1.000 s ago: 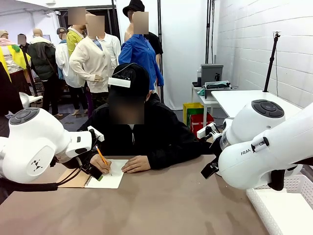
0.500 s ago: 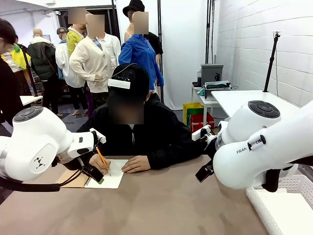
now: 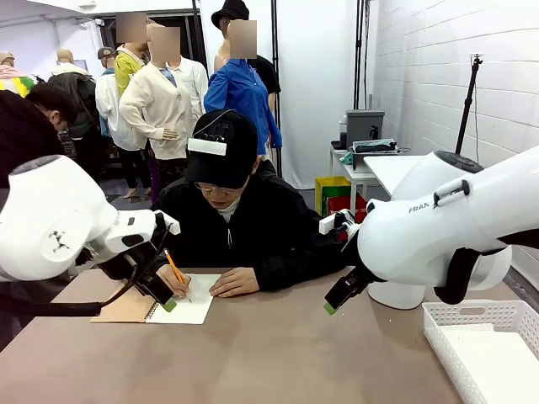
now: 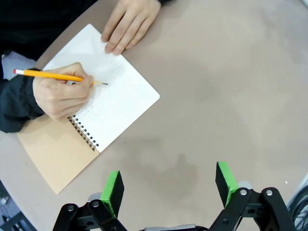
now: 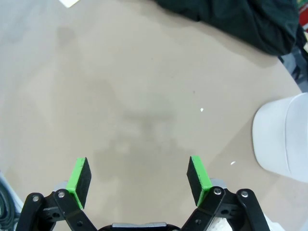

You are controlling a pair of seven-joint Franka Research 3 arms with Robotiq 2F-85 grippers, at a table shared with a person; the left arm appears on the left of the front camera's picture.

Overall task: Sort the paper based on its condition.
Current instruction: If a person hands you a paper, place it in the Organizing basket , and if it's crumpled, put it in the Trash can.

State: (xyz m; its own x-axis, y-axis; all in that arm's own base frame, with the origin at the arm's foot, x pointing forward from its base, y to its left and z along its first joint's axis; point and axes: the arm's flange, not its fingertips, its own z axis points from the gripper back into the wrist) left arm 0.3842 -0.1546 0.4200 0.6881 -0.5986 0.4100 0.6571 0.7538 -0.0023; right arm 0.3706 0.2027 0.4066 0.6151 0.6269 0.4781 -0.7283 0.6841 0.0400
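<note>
A person across the table writes with an orange pencil [image 4: 53, 75] on the white open page of a spiral notebook [image 4: 110, 106] with a brown cover, the other hand [image 4: 127, 21] resting on the page's far edge. Loose paper sheets lie in the white basket. My left gripper [image 4: 168, 185] hangs open above the bare table just short of the notebook; in the front view the left gripper [image 3: 164, 301] is beside the writing hand. My right gripper [image 5: 139, 175] is open over bare tabletop, and in the front view the right gripper [image 3: 333, 303] sits right of centre.
A white plastic basket [image 3: 472, 337] stands at the table's near right corner. A rounded white container [image 5: 284, 139] sits on the table behind it. The brown tabletop [image 3: 269, 353] between the arms is bare. People stand in the background.
The right arm has swung left. The left arm has shifted a little, its gripper staying by the notebook. The person keeps writing.
</note>
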